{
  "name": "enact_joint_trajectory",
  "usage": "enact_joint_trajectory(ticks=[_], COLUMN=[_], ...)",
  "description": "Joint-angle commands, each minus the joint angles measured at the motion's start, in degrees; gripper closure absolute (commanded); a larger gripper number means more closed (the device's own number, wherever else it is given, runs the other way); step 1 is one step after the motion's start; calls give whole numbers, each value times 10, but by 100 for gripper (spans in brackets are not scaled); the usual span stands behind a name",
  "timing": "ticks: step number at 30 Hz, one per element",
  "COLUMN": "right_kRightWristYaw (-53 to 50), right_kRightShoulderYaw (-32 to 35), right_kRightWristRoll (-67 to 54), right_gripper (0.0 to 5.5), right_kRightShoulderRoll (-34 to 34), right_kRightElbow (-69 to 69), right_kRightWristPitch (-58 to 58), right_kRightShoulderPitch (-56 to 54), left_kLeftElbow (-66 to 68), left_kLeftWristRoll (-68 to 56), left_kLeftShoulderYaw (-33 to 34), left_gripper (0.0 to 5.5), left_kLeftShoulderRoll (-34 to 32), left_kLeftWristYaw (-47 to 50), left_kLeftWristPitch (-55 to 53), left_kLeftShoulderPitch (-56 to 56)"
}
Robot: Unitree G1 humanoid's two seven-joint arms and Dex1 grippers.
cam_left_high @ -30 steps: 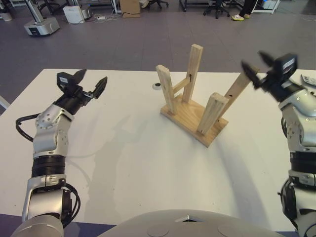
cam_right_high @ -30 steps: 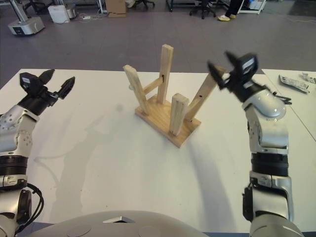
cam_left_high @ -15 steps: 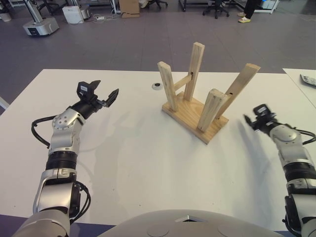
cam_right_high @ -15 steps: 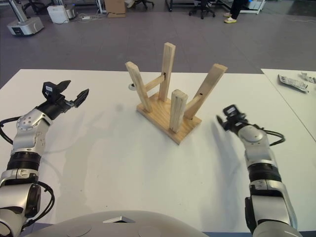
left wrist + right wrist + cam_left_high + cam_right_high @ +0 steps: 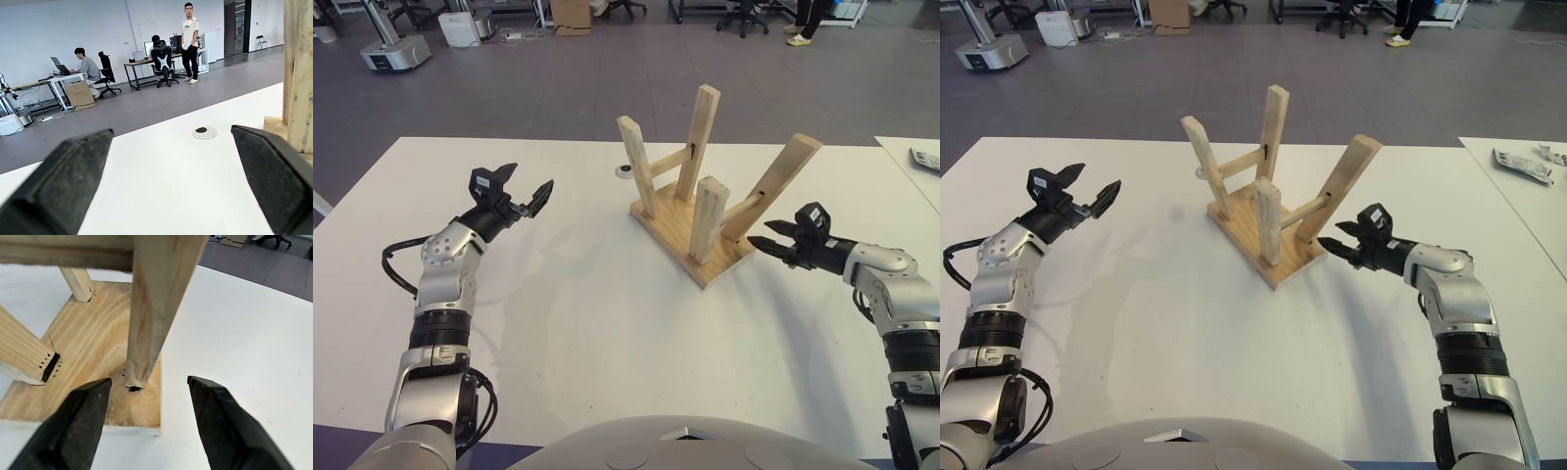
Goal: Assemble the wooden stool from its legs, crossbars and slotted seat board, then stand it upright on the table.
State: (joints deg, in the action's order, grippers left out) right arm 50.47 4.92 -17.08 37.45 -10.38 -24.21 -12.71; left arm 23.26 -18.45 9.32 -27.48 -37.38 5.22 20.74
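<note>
Swung in low from the right, the right gripper (image 5: 764, 235) now sits by the stool (image 5: 705, 220), which has turned a little. Over open table (image 5: 607, 333) the left gripper (image 5: 530, 178) hovers spread, well apart from the stool standing legs-up on its seat board (image 5: 671, 237) nearer the far edge; the right gripper, spread too, points at the board's near-right corner, beside the leaning leg (image 5: 778, 181)

Surface: white table (image 5: 607, 333). Wooden stool (image 5: 708, 211) stands inverted at far centre-right, seat board (image 5: 671, 235) down on the tabletop, legs up (four, splayed). Small round grommet (image 5: 625, 170) sits just left of the stool, far side.
</note>
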Motion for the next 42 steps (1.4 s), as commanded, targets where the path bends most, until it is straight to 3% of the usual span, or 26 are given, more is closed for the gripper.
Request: enact_joint_trajectory(ticks=[1, 10, 11, 15, 19, 22, 25, 29, 34, 40, 42], right_kRightWristYaw=[-17, -90, -88, -6, 150, 248, 331, 400, 335, 255, 252], right_kRightShoulderYaw=[-6, -23, -19, -4, -9, -32, -56, -89, -130, -114, -128], right_kRightWristRoll=[-4, 40, 36, -4, -33, -16, -2, -20, 52, 80, 105], right_gripper=[260, 260, 279, 349, 430, 442, 443, 444, 444, 320, 320], right_kRightShoulderRoll=[-25, -92, -97, -95, -80, -66, -62, -93, -96, -108, -85], right_kRightElbow=[4, -127, -143, -195, -256, -315, -339, -273, -255, -255, -260], right_kRightWristPitch=[-9, 59, 62, 69, 96, 101, 118, 120, 161, 275, 286], right_kRightShoulderPitch=[-1, -107, -117, -138, -170, -193, -193, -176, -184, -198, -188], left_kLeftElbow=[-1, -8, -11, -23, -49, -60, -57, -69, -93, -109, -111], left_kLeftWristRoll=[-1, -3, -4, -7, -16, -21, -23, -23, -11, -43, -84], left_kLeftShoulderYaw=[6, 12, 14, 24, 42, 56, 70, 64, 23, 19, 41], left_gripper=[108, 108, 106, 106, 106, 106, 106, 106, 106, 106, 106], left_kLeftShoulderRoll=[1, 8, 9, 11, 5, -16, -45, -47, -16, 11, 22], left_kLeftWristYaw=[-5, -3, -2, 1, 1, -12, -34, -49, -58, -59, -48], left_kLeftWristPitch=[-10, -13, -13, -14, -22, -31, -42, -56, -61, -90, -140], left_kLeftShoulderPitch=[0, -13, -17, -38, -69, -88, -94, -105, -111, -133, -137])
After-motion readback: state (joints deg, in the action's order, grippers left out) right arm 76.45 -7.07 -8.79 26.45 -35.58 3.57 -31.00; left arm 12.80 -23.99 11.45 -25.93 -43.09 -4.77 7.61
